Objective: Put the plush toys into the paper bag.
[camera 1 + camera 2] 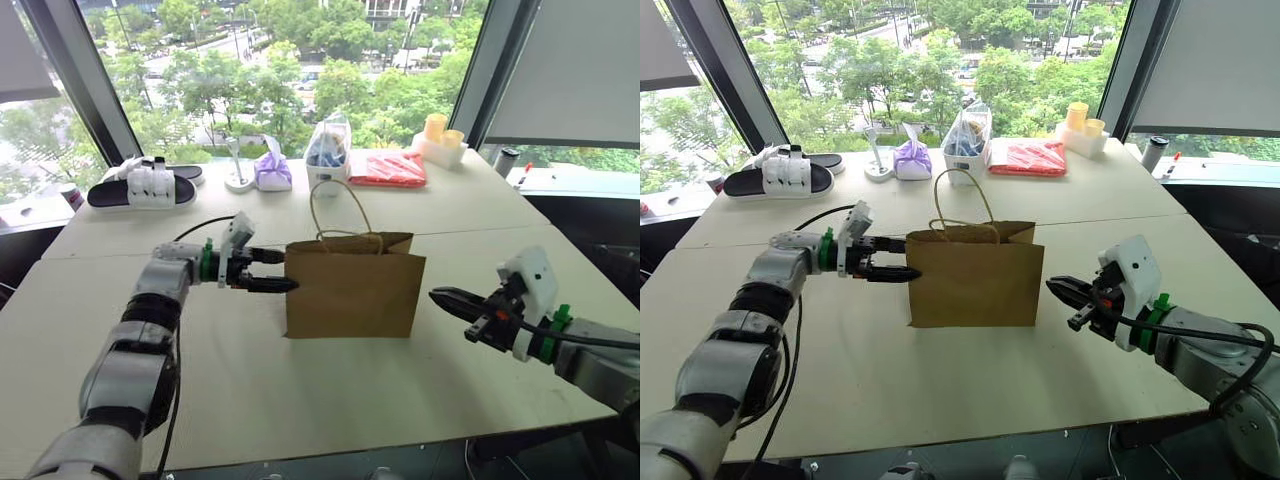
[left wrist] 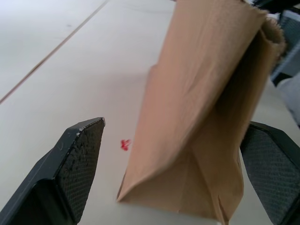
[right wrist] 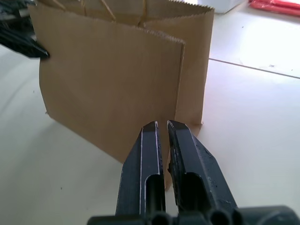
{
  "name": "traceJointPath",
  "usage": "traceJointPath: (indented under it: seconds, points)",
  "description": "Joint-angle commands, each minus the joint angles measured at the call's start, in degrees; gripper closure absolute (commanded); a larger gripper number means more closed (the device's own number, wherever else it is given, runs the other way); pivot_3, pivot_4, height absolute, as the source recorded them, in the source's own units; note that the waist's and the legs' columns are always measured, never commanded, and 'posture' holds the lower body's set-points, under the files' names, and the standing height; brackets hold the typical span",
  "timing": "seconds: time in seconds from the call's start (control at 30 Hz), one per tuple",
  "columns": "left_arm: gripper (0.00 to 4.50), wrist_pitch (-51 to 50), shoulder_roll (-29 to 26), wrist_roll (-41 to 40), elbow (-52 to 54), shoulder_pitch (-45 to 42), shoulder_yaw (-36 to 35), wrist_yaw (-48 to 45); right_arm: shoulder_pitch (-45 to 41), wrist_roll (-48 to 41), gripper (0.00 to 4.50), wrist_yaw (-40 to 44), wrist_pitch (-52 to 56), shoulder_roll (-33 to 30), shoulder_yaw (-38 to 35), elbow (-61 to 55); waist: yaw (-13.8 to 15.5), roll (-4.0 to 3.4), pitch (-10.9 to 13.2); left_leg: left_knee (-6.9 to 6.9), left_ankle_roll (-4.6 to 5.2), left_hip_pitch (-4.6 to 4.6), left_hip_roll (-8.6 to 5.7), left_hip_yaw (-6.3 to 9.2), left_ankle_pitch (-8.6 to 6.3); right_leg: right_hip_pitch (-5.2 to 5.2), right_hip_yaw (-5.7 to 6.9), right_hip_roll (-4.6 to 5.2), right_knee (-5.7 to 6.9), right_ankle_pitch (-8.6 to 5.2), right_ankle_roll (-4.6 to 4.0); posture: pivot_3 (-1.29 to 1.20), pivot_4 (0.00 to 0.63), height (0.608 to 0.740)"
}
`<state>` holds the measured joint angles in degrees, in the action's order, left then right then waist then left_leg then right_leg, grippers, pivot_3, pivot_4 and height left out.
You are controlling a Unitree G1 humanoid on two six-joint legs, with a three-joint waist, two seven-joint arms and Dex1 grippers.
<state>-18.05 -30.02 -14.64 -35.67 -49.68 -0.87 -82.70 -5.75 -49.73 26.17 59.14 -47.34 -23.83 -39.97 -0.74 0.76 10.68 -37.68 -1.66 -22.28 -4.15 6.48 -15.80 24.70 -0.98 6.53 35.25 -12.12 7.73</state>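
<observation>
The brown paper bag (image 1: pixel 350 285) stands upright in the middle of the table (image 1: pixel 300 400), its loop handles up. My left gripper (image 1: pixel 288 271) is open at the bag's left end. In the left wrist view the bag's narrow side (image 2: pixel 206 103) sits between the two spread fingers (image 2: pixel 79 164), without a clear touch on either pad. My right gripper (image 1: pixel 440 297) is shut and empty, hovering a short way right of the bag and pointing at it; the right wrist view shows its closed tips (image 3: pixel 162 125) before the bag (image 3: pixel 117 79). The plush toys are hidden or out of view.
Along the far edge by the window lie black-and-white sandals (image 1: pixel 145 185), a purple cloth bundle (image 1: pixel 272 170), a clear plastic bag with blue contents (image 1: pixel 328 150), a flat red packet (image 1: pixel 388 168) and yellow cups (image 1: pixel 440 135). A small red mark (image 2: pixel 124 144) is on the table.
</observation>
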Motion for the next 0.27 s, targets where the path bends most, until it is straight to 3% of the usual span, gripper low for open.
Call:
traceJointPath:
  seconds: [0.03,0.27]
  points:
    - [0.02,-10.6,-3.5,-6.3,19.5,5.5,-4.7,5.6,-0.1,0.6,4.24,2.0,-2.3,-1.6,-0.3,-0.1,0.0,0.00,0.0,0.00,0.00,-0.02,0.02,0.05,0.00,0.01,-0.01,0.00,-0.02,0.00,0.00,0.00,0.150,0.740]
    - [0.02,-21.3,-5.5,-13.9,40.6,18.1,-8.4,15.1,0.2,1.6,4.24,5.3,-3.9,-4.2,0.0,1.1,0.3,-0.03,0.0,-0.16,0.01,0.03,0.02,0.09,-0.01,-0.09,-0.05,0.03,0.00,0.00,0.00,0.00,0.150,0.740]
